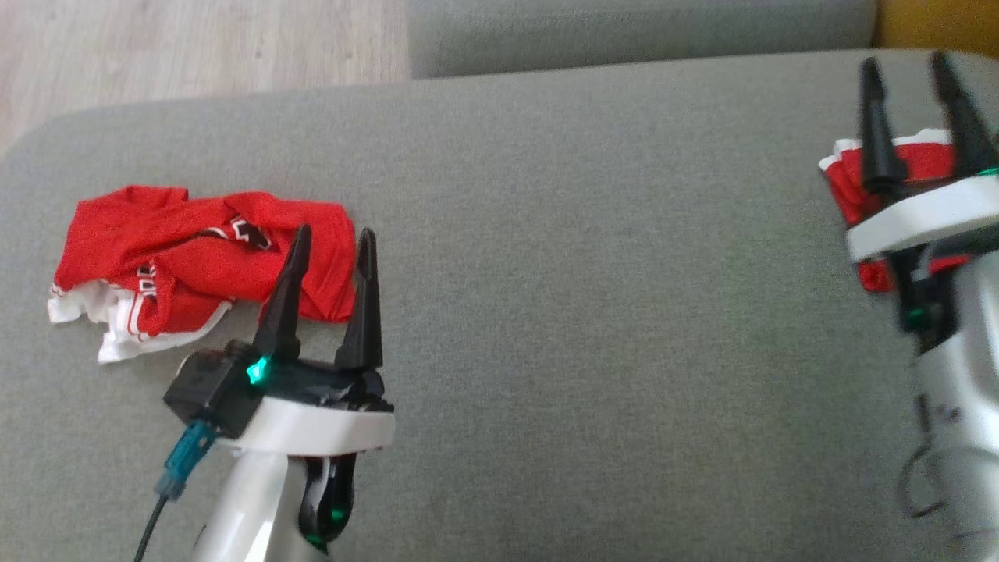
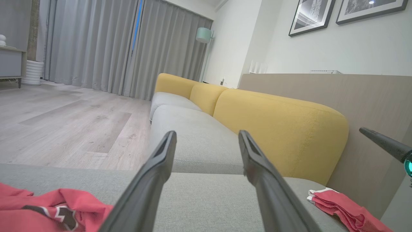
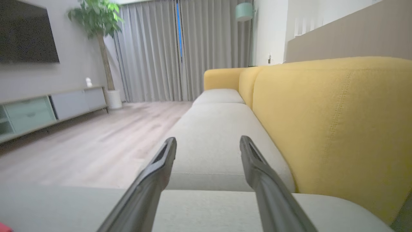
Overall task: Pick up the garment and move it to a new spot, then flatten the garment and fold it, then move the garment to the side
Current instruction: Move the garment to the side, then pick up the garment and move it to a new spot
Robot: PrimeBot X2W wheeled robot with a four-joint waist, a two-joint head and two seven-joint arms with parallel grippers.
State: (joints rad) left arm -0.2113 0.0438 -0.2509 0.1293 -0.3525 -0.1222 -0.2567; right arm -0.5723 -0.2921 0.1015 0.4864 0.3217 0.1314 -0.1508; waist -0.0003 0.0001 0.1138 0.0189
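While left pincer and right pincer gape empty | garments: two | crumpled garment | folded garment

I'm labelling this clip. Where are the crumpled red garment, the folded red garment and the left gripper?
crumpled red garment [image 1: 195, 257]: head view, middle of its red cloth.
folded red garment [image 2: 347, 209]: left wrist view, its top red layer.
left gripper [image 1: 335, 231]: head view, midway between its open fingertips.
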